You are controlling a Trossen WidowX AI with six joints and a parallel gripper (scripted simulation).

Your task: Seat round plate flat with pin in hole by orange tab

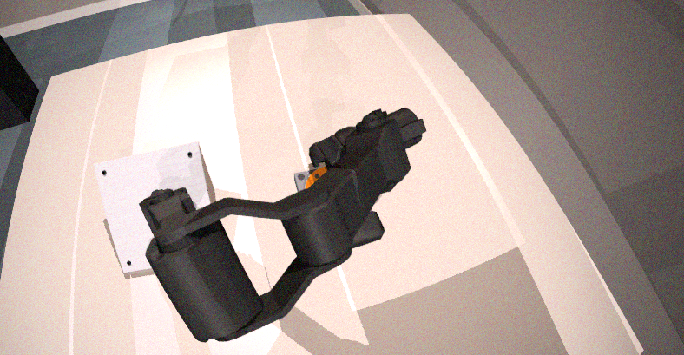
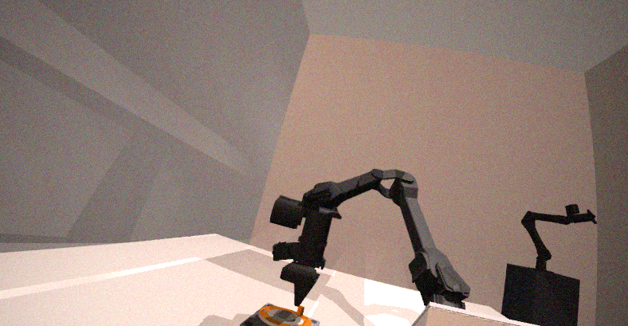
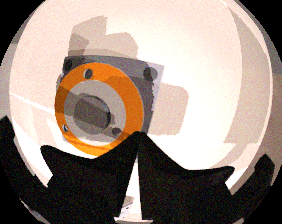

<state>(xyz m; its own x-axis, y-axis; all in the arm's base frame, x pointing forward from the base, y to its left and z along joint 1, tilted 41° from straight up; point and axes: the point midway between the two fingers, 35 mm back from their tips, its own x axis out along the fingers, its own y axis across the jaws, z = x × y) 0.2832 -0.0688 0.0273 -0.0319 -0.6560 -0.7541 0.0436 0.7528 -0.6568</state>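
The jaws of the gripper (image 2: 298, 304) (image 3: 140, 133) are closed, with the two fingertips together, and they hold nothing between them. The fingers point downward. In the exterior view, the tips are directly by the upper end of the orange tab (image 2: 300, 310), which stands up from the round plate (image 1: 313, 179) (image 2: 267, 311) (image 3: 133, 102). If the tips touch the tab or are only very near to it, I cannot tell. In the wrist view, the fingers cover the part of the plate that is nearest to them, and the tab is not to be seen there.

The plate has an orange outer ring and a paler inner ring. It is located over the grey square base (image 1: 299, 185) (image 3: 124, 64), which has dark round spots at its visible corners. A small hole (image 3: 88, 74) is in the orange ring, on the side away from the fingers. The centre of the plate is in shadow, so the post is not clear. Also the small pin cannot be made out, and I cannot say whether the plate is flat or a little tilted.

Farther out, the black arm (image 1: 320, 233) (image 2: 419, 222) bends over from the white mounting board (image 1: 119, 208), which is well apart from the plate. Behind, another dark arm (image 2: 533, 231) stands on a dark block (image 2: 540, 295).
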